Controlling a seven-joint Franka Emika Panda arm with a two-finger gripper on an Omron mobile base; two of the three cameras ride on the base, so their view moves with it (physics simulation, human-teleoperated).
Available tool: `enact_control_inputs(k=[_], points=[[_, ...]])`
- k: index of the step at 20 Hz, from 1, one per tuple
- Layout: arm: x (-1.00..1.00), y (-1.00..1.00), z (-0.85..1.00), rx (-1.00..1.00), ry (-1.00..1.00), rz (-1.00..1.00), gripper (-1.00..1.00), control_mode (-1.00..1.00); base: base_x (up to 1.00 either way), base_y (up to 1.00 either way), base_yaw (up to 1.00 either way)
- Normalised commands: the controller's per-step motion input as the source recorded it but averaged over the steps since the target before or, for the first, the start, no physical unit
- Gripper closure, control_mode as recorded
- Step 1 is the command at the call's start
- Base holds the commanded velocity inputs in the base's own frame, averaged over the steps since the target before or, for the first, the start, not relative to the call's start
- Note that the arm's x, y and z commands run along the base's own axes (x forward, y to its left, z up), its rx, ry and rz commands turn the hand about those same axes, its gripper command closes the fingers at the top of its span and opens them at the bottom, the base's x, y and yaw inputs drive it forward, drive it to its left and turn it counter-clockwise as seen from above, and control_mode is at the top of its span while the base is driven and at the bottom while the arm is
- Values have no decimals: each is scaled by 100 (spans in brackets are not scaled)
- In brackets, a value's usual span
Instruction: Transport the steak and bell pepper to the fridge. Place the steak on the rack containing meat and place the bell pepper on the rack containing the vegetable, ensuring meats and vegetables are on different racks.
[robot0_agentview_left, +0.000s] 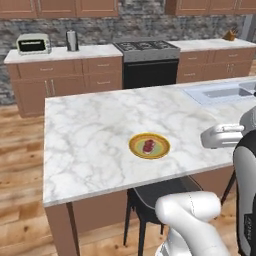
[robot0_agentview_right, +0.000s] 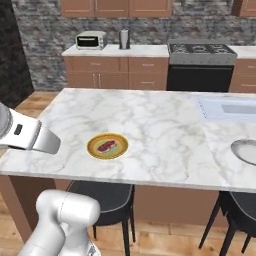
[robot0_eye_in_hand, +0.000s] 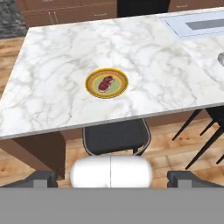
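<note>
Steak (robot0_eye_in_hand: 105, 83) on yellow plate (robot0_eye_in_hand: 93, 90), marble surface (robot0_eye_in_hand: 57, 65); sits at 12 o'clock, well apart from jaws. Jaws spread wide, holding nothing.

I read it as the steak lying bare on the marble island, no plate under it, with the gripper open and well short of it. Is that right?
Not quite. The steak lies on a yellow-rimmed plate, which stands on the marble island; the hand view shows it plainly. The rest holds: the gripper is open and well short of it.
</note>
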Motion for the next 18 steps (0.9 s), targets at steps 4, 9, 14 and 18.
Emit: enact_control_inputs(k=[4,9,14,18], points=[[0,0,0,0,0,0,-100,100,100,64,-34],[0,0,0,0,0,0,-100,100,98,62,-37],[40,0,-4,0,0,-1,-100,-100,55,8,-8],[100,31,-34,0,7,-2,-100,-100,0,0,0]])
